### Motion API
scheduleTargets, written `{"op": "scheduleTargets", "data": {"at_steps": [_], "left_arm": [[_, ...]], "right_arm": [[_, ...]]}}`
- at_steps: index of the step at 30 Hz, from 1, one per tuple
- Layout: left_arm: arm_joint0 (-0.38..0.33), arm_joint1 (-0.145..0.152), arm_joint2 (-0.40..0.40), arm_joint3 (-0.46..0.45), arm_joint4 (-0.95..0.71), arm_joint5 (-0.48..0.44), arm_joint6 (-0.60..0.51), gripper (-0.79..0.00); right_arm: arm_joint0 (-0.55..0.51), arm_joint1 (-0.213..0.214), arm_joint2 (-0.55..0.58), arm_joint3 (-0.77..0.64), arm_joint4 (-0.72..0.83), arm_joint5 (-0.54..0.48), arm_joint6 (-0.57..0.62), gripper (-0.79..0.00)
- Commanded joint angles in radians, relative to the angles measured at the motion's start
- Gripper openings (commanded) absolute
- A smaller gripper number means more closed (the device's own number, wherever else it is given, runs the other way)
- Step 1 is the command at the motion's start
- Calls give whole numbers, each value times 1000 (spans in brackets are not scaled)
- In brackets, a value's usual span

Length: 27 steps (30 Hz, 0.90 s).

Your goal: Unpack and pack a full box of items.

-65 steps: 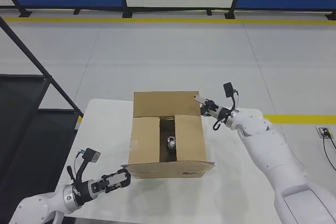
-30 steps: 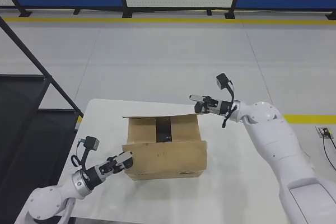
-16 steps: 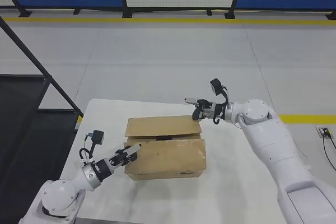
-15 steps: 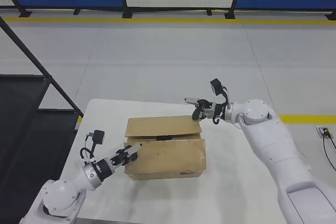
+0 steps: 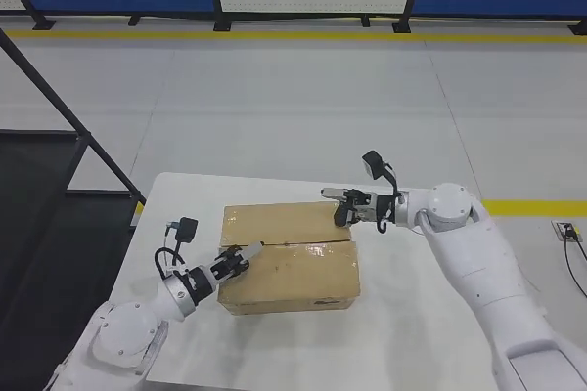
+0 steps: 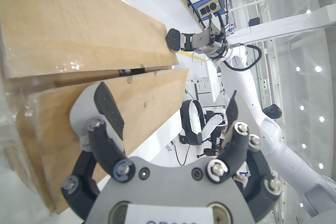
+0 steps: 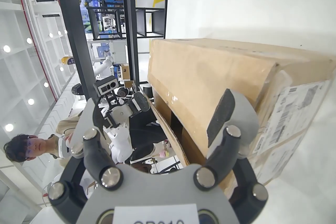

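Note:
The cardboard box point(image 5: 292, 274) stands in the middle of the white table point(image 5: 421, 323). Its two long flaps are folded down and almost meet along a narrow seam point(image 6: 131, 71). My left gripper point(image 5: 237, 259) is open at the box's left end, with one finger point(image 6: 109, 109) lying on the near flap point(image 6: 147, 104). My right gripper point(image 5: 338, 200) is open at the far right corner, one finger point(image 7: 223, 109) resting on the far flap point(image 7: 210, 70). The box's contents are hidden. In each wrist view the other gripper shows across the box point(image 6: 174, 40), point(image 7: 136, 103).
A black metal frame point(image 5: 39, 195) stands off the table's left side. Bare table lies to the right of and in front of the box. A printed label point(image 7: 288, 109) is stuck on the box's end face.
The box stood open with an item visible inside. Both grippers have swung the long flaps down, and the top is now almost shut.

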Motion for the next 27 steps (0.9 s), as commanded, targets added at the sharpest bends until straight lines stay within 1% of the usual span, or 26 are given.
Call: {"op": "scheduleTargets", "data": {"at_steps": [1,12,15,19,23,27], "left_arm": [[-8,-1,8,1,8,8,1,0],[-58,-12,64,34,66,47,23,0],[-67,-15,73,40,74,51,31,0],[-75,-18,78,39,63,44,40,0],[-60,-18,49,13,24,18,51,0],[-19,-12,-43,-23,-55,-13,65,0]], "right_arm": [[-29,8,12,-54,1,8,3,0],[-218,62,96,-401,-42,123,-13,0],[-243,70,100,-446,-61,155,-9,0],[-267,79,108,-485,-78,169,-15,0],[-283,84,110,-491,-83,173,-31,0],[-286,86,107,-471,-71,139,-25,0]]}}
